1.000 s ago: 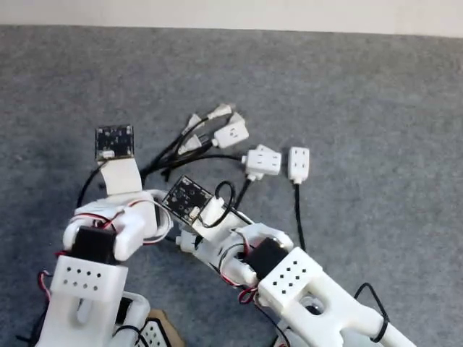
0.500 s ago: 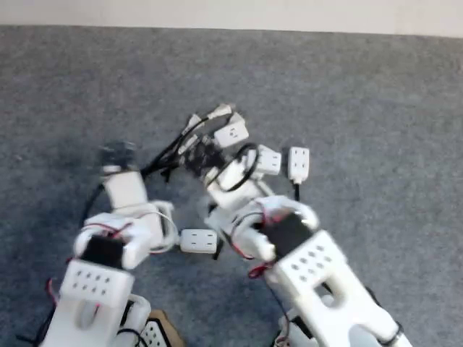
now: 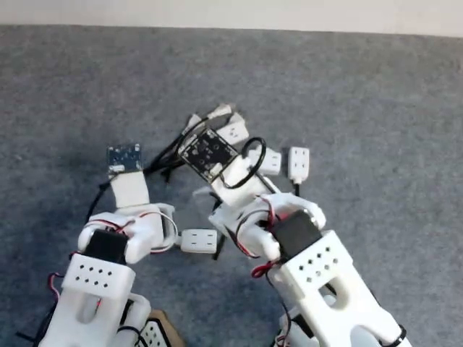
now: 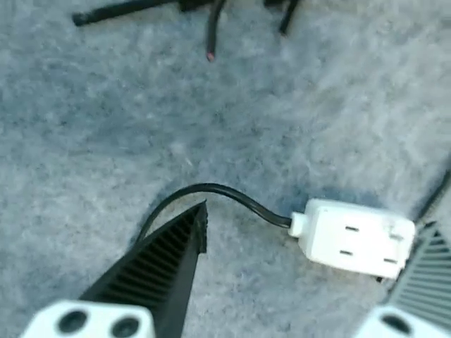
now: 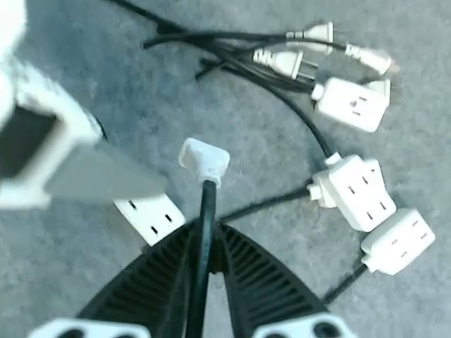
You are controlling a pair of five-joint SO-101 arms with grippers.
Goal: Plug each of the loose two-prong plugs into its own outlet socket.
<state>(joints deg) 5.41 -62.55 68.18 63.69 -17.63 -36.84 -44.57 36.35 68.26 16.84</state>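
**Plug held up away from socket**

Right pincer is clamped on the black cord of a white plug, held up away from an outlet socket on the grey carpet. Left pincer gapes around that socket, perhaps touching it.

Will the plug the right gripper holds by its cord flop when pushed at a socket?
Probably floppy: the right gripper grips the black cord behind the white plug, not its body, so it may swivel. The socket looks light, lying loose on carpet, so it could slide.
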